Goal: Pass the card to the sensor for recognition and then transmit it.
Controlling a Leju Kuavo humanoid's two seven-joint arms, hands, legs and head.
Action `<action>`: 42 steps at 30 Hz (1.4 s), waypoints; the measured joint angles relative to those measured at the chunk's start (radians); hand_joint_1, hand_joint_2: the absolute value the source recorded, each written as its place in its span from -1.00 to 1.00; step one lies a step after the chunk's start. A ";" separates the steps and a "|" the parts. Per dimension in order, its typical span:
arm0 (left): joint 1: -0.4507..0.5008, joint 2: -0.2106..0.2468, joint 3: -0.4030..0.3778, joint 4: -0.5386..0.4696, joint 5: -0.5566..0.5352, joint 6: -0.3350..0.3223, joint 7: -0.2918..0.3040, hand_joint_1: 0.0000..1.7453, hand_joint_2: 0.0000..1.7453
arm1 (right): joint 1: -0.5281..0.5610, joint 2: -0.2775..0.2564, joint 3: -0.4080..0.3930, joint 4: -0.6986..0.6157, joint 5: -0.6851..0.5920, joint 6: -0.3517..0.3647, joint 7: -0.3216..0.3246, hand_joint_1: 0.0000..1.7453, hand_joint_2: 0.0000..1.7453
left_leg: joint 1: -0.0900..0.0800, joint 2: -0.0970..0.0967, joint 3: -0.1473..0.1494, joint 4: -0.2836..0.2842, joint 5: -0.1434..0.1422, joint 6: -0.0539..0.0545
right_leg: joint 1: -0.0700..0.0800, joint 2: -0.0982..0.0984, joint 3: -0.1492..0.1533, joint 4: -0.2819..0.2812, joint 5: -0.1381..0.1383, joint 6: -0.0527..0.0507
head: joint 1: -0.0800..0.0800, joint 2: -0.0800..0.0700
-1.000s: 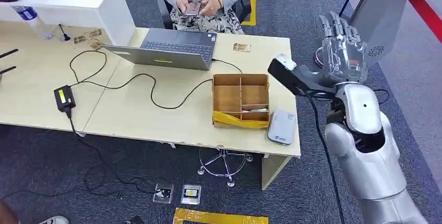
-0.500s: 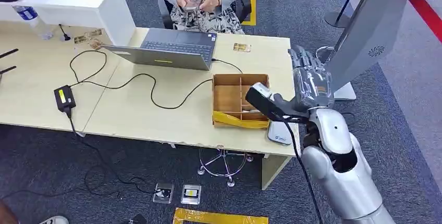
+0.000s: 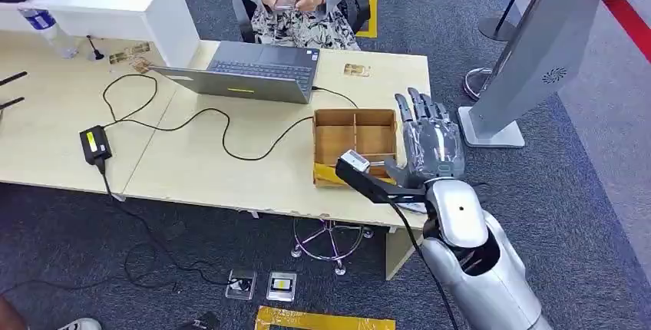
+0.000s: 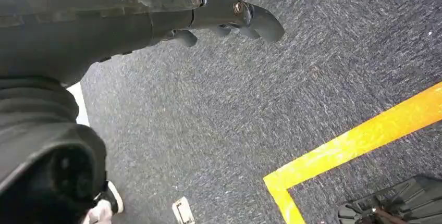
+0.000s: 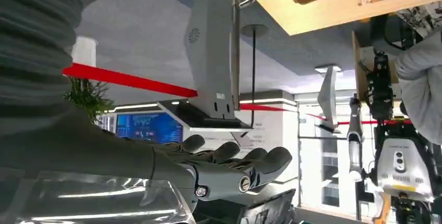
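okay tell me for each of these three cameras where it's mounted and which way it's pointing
Head view: high on the body, looking down at the desk, cardboard box and kiosk; the right hand shows, fingers extended.
Left wrist view: behind the left hand, facing the carpet and yellow floor tape.
Right wrist view: behind the right hand, turned, facing the kiosk and hall.
Shared: head and right wrist views both show the kiosk, desk edge and right hand.
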 joint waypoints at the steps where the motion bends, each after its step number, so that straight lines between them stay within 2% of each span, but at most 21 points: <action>1: -0.001 0.000 0.000 0.000 -0.002 0.000 0.000 -1.00 -1.00 | 0.003 0.001 0.000 -0.002 0.003 0.004 0.000 -1.00 1.00 | 0.000 0.000 0.000 0.000 0.000 0.000 | 0.000 0.000 0.000 0.000 0.000 0.000 | 0.000 0.000; 22: -0.033 -0.009 -0.002 0.000 -0.061 -0.029 0.015 -1.00 -1.00 | 0.019 0.035 0.025 0.049 0.045 -0.026 -0.003 -1.00 1.00 | 0.000 0.000 0.000 0.000 0.000 0.000 | 0.000 0.000 0.000 0.000 0.000 0.000 | 0.000 0.000; 25: -0.045 -0.011 -0.004 0.000 -0.075 -0.039 0.022 -1.00 -1.00 | 0.017 0.044 0.026 0.096 0.039 -0.059 -0.012 -1.00 1.00 | 0.000 0.000 -0.001 0.000 0.000 0.000 | 0.000 0.000 0.000 0.000 0.000 0.000 | 0.000 0.000; 33: -0.061 -0.018 -0.006 0.000 -0.103 -0.050 0.024 -1.00 -1.00 | -0.039 0.071 0.029 0.292 0.022 -0.215 -0.033 -1.00 1.00 | 0.000 -0.001 -0.001 0.000 0.000 0.000 | 0.000 0.000 0.000 0.000 0.000 0.000 | 0.000 0.000; 42: -0.065 -0.023 -0.011 0.000 -0.109 -0.053 0.024 -1.00 -1.00 | -0.073 0.084 0.029 0.429 0.016 -0.246 -0.044 -1.00 1.00 | 0.000 -0.001 -0.001 0.000 0.000 0.000 | 0.000 0.000 0.000 0.000 0.000 0.000 | 0.000 0.000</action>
